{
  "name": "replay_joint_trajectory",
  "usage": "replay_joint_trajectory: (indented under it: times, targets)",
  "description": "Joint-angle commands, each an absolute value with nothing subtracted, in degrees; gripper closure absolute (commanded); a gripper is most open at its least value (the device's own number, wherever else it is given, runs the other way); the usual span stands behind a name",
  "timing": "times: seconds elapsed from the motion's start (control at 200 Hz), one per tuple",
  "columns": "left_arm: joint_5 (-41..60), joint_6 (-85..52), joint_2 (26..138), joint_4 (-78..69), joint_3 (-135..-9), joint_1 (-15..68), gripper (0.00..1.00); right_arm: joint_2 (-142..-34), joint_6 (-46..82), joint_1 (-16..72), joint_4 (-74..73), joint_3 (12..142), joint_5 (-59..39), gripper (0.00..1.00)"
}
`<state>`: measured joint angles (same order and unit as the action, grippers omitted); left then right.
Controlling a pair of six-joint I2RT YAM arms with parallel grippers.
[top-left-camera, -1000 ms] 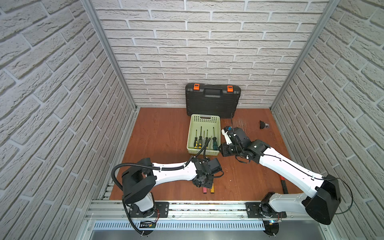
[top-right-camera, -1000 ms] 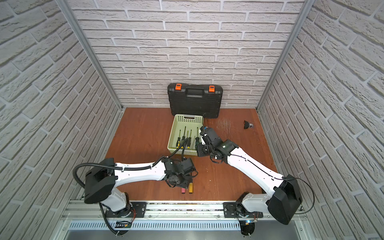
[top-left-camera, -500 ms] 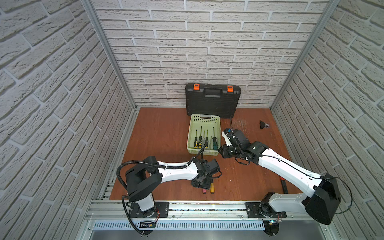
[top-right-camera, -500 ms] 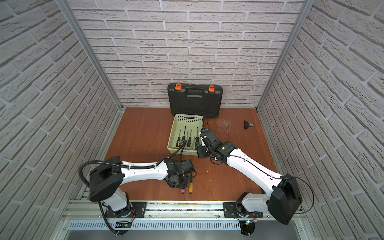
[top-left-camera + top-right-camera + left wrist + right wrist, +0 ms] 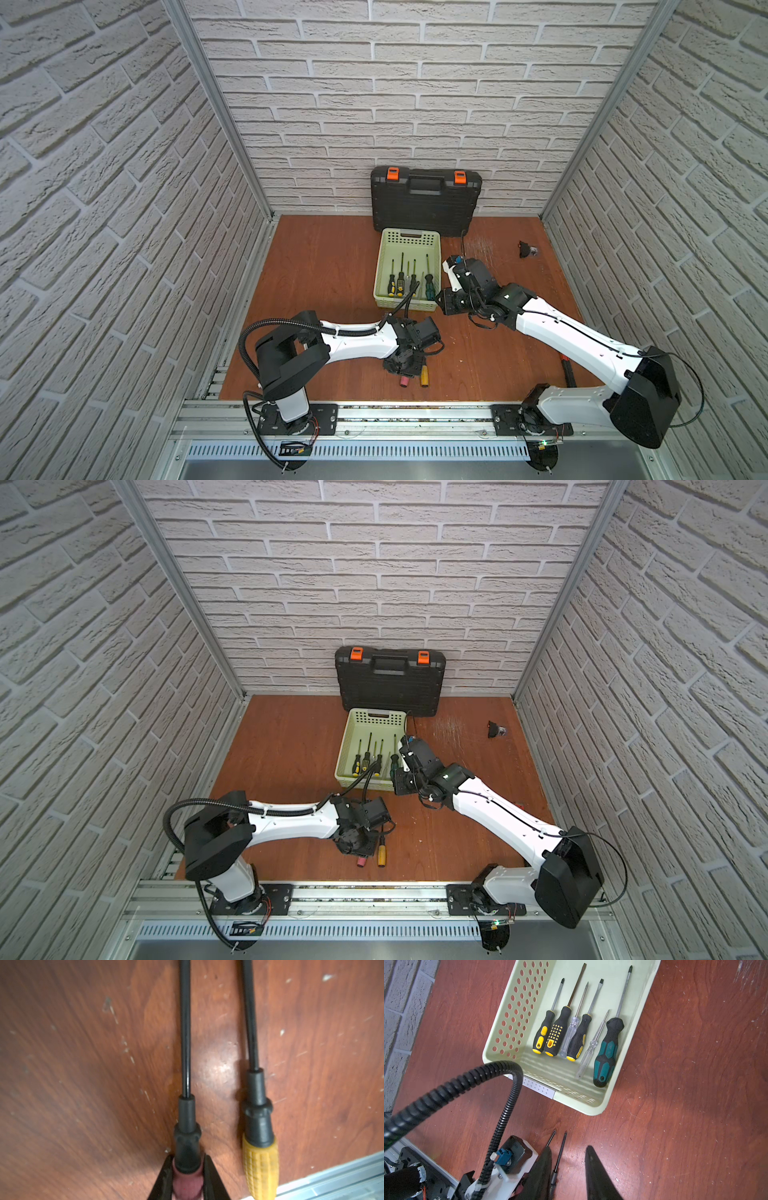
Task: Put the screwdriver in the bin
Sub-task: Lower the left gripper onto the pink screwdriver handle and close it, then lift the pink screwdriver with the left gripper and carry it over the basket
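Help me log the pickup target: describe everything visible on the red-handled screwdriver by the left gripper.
The red-handled screwdriver lies flat on the wooden table, parallel to a yellow-handled screwdriver and apart from it. It has a dull red grip, a black stepped collar and a long black shaft. The left gripper is shut on its handle; the tip is out of the wrist view.

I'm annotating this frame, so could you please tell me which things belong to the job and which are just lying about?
Job:
- red-handled screwdriver, clamped in left gripper
- bin

Lying about:
- yellow-handled screwdriver
- black toolcase
- six screwdrivers already in the bin
- right gripper, open, empty
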<state>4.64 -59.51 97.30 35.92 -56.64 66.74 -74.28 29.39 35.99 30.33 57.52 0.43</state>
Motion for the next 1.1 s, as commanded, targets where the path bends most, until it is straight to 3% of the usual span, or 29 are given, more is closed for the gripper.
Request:
replay_joint_trajectory:
  times: [0.0, 0.355, 0.55, 0.815, 1.095]
  targets:
    - [2.92, -57.91, 94.8, 39.41, -55.74, 66.46, 0.96, -74.58, 29.75, 35.91, 27.49, 57.14, 1.06, 0.71]
    - [0.0, -53.81, 80.22, 54.37, -61.19, 64.33, 0.98, -75.68, 28.61, 35.88, 28.0, 59.4, 2.58, 0.7]
    - [0.39, -47.26, 76.94, 58.15, -71.21, 55.52, 0.96, -75.7, 28.04, 35.9, 28.49, 60.43, 3.24, 0.7]
    - [4.5, -33.15, 91.86, 56.52, -89.19, 39.66, 0.96, -77.17, 26.29, 36.3, 29.15, 62.67, 3.07, 0.7]
    - [4.43, -26.39, 113.33, 58.64, -107.39, 35.7, 0.95, -75.68, 25.7, 36.71, 30.64, 64.05, 2.47, 0.7]
